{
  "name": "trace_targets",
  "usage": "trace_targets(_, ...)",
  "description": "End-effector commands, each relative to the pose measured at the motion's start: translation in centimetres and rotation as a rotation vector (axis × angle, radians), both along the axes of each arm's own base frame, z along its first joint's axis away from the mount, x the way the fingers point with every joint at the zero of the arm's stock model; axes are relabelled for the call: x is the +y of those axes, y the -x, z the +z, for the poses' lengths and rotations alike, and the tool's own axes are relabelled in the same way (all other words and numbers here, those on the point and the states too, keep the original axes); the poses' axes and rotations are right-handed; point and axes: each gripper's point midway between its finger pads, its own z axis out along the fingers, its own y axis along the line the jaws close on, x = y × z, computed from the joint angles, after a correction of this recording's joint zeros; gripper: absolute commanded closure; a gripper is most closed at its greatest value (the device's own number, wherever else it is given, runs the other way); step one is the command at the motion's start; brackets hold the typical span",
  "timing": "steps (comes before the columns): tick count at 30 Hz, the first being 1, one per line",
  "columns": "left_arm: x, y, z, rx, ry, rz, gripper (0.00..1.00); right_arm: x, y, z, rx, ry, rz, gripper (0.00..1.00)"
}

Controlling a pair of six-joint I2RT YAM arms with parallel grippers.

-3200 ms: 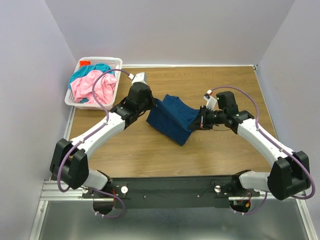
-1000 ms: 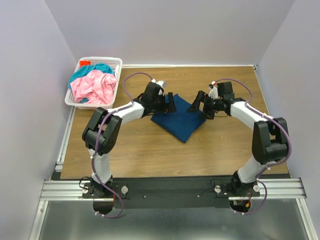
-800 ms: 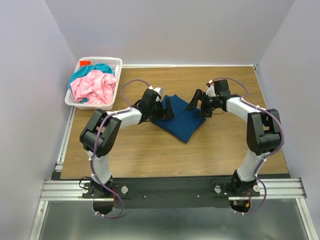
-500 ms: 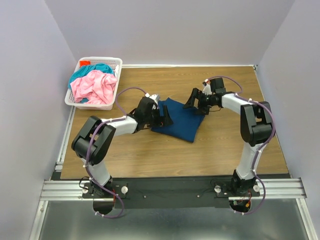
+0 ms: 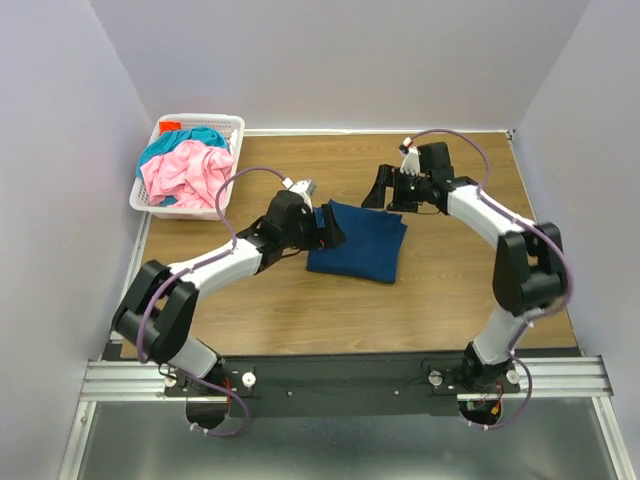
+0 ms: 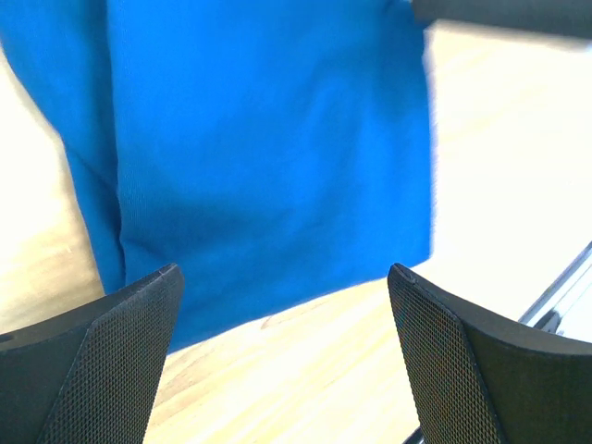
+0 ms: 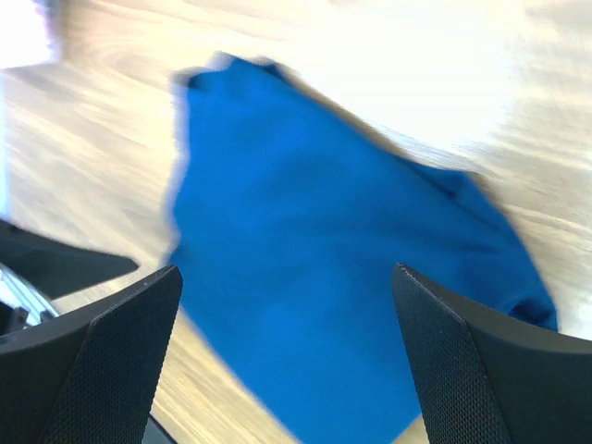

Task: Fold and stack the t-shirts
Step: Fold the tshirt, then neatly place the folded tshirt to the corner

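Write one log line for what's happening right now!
blue t-shirt: folded on table | left claw: open, at shirt's left edge | right claw: open, at shirt's far edge | pink t-shirt, teal t-shirt: in basket

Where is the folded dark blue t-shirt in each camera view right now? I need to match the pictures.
Top external: the dark blue t-shirt lies folded near the middle of the table.
Left wrist: it fills the upper middle of the picture.
Right wrist: it crosses the centre, from upper left to lower right.
Shared landmark: the wooden tabletop shows beside the shirt in all three.
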Motion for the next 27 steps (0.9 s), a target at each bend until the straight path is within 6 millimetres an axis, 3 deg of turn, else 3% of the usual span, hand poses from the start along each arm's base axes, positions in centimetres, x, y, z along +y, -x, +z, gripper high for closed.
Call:
trace_targets(1, 1.4, -1.7, 4.2, -0.117, -0.031, 0.091, 0.02, -1.1, 1.4, 4.1, -0.134, 0.076, -0.046, 0.00)
trace_targets(2, 2.0, -2.3, 4.5, -0.133, -0.047, 0.129, 0.02, -2.3, 1.5, 5.2, -0.165, 0.105, -0.120, 0.00)
trace_targets(4, 3.0, -2.0, 4.7, -0.119, -0.069, 0.154, 0.02, -4.0, 2.7, 4.1, -0.149, 0.158, -0.191, 0.00)
trace_targets(5, 4.0, -2.6, 4.6, -0.132, -0.098, 0.206, 0.02, -5.0, 3.1, 5.1, -0.180, 0.175, -0.236, 0.00)
trace_targets(7, 4.6, -2.8, 5.0, -0.148, -0.101, 0.230, 0.02, -5.9, 4.7, 3.9, -0.147, 0.198, -0.269, 0.00)
trace_targets(8, 5.1, -3.1, 5.1, -0.154, -0.107, 0.248, 0.02, -6.0, 5.3, 4.0, -0.144, 0.190, -0.279, 0.00)
trace_targets(14, 5.5, -4.9, 4.4, -0.135, -0.133, 0.262, 0.02, -6.7, 7.9, -0.3, -0.003, 0.199, -0.339, 0.00)
trace_targets(22, 6.3, -4.6, 2.2, -0.086, -0.159, 0.273, 0.02, -6.6, 8.4, -5.5, 0.164, 0.232, -0.373, 0.18)
trace_targets(27, 7.4, -4.2, 1.6, -0.078, -0.170, 0.294, 0.02, -6.1, 8.5, -7.0, 0.186, 0.245, -0.357, 0.26)
